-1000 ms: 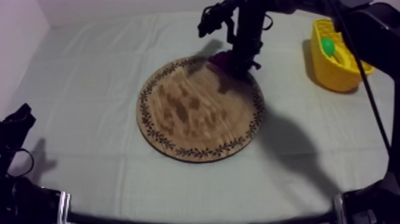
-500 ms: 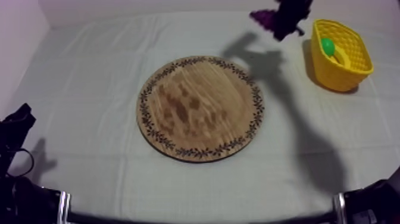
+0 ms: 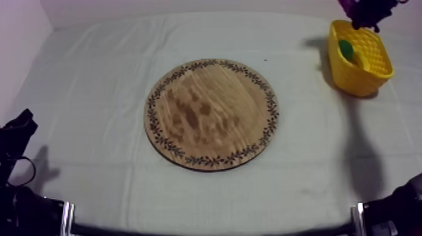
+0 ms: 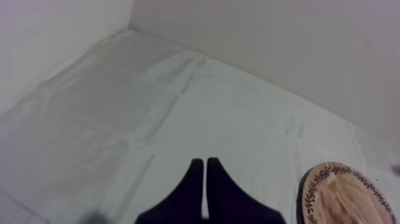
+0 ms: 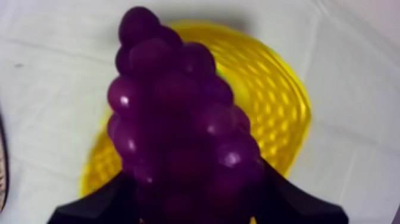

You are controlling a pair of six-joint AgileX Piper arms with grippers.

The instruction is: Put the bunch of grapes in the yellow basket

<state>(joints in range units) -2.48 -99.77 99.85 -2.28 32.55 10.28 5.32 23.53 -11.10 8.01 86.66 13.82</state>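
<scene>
Currently, the right gripper (image 3: 370, 14) is positioned at the far right of the table, over the yellow basket (image 3: 364, 78). Its jaws are closed round the bunch of grapes (image 5: 178, 119), which sits between the two black fingers (image 5: 95, 205) with its narrow end pointing away from the wrist. The bunch is off the wooden board (image 3: 213, 113) and is held in the air above the basket opening. In the right wrist view, the yellow mesh wall and rim of the basket are visible directly behind the bunch.

The basket stands upright on the grey-white cloth (image 3: 94, 75), well apart from the board. It contains a green toy fruit (image 3: 346, 49) and a yellow item (image 3: 358, 60) just beside it. The kind of each cannot be determined.

The wooden board lies flat near the centre of the table. Its patterned rim is visible all the way round.

The left gripper (image 4: 204, 173) rests low at the left side of the table, well apart from the board and from the basket. Its jaws are fully closed with nothing between them, and the fingers lie together as a narrow wedge above the cloth. In the left wrist view, the patterned edge of the board lies on the cloth beyond the fingers.
</scene>
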